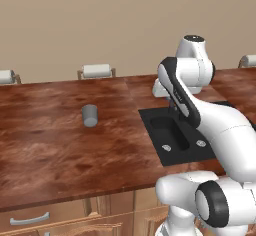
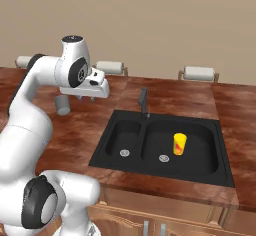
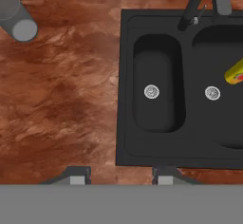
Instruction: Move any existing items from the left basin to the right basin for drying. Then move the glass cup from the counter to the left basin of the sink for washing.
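on counter (image 3: 61, 99), far upper-left of pincer (image 3: 118, 178): glass cup (image 3: 16, 18) | pincer part-open, empty

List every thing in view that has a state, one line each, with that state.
yellow cup: upright in the right basin.
left basin: holds nothing.
glass cup: upright on the counter, away from the sink, not held.
faucet: upright behind the divider between the basins.
pincer: above the counter beside the sink, fingertips apart, nothing between them.
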Motion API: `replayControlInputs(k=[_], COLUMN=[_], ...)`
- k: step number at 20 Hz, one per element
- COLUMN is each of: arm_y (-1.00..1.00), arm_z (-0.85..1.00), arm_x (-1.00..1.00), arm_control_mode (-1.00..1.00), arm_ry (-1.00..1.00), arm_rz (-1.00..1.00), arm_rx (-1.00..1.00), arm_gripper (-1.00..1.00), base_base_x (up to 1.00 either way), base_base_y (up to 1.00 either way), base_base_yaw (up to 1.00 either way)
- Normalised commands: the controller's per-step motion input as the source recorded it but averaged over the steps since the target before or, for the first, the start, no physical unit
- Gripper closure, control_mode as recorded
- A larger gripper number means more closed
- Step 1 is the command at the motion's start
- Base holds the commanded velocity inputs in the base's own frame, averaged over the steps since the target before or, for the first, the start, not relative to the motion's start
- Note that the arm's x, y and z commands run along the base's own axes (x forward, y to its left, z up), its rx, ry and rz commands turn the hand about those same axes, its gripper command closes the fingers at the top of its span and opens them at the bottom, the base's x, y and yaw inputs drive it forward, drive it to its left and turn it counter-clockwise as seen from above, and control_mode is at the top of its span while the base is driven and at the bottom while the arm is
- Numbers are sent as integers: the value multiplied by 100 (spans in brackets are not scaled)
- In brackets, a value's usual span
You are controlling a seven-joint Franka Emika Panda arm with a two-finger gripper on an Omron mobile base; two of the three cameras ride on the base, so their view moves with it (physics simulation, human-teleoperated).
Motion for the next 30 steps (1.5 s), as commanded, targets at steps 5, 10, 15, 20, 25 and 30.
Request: replayControlInputs(k=[5, 10, 15, 20, 25, 30], arm_y=[0, 50, 88, 74, 67, 54], arm_z=[0, -6, -17, -8, -14, -15], arm_x=[-23, -10, 6, 36, 52, 61], arm_control_mode=[-100, -100, -100, -100, -100, -100], arm_ry=[0, -6, -4, 0, 0, 0], arm_rz=[1, 5, 10, 9, 9, 5], arm_rx=[0, 0, 0, 0, 0, 0], arm_gripper=[-100, -100, -100, -100, -100, -100], base_base_x=[0, 0, 0, 0, 0, 0], base_base_y=[0, 0, 0, 0, 0, 0], base_base_yaw=[0, 0, 0, 0, 0, 0])
